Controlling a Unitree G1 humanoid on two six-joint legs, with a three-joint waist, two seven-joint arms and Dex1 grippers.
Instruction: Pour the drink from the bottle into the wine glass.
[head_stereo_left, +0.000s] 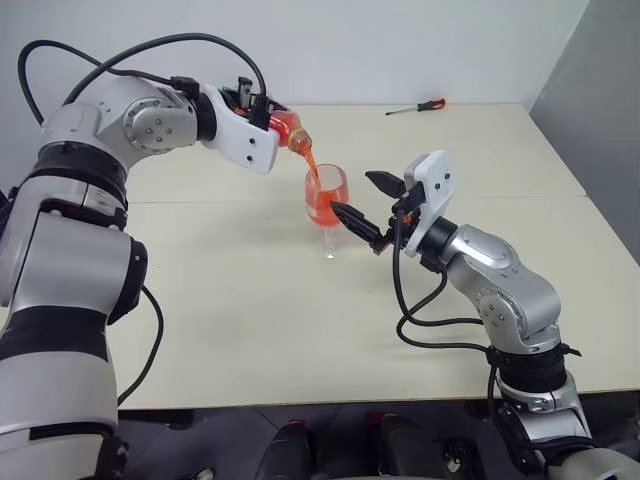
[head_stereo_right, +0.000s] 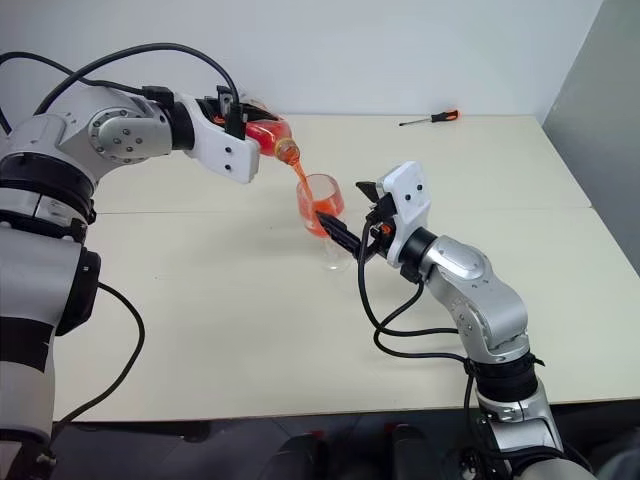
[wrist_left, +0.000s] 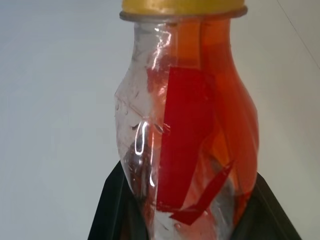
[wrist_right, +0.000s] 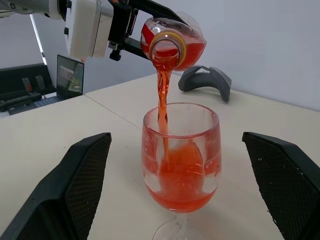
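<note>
A pale table (head_stereo_left: 300, 330) stood against a white wall, a screwdriver (head_stereo_left: 417, 107) at its far edge. The left gripper (head_stereo_left: 268, 112) clamped the tilted bottle (head_stereo_left: 288, 129), the drink (wrist_right: 163, 100) streaming into the wine glass (head_stereo_left: 327, 200) (about half full). The right gripper (head_stereo_left: 365, 200) flanked the glass, fingers (wrist_right: 75, 185) wide apart, not touching.

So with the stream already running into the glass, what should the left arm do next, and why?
Probably hold the tilt a little longer. The left gripper has the bottle tipped, drink still inside, and the wine glass roughly half full. The open right gripper flanks the glass without touching.
</note>
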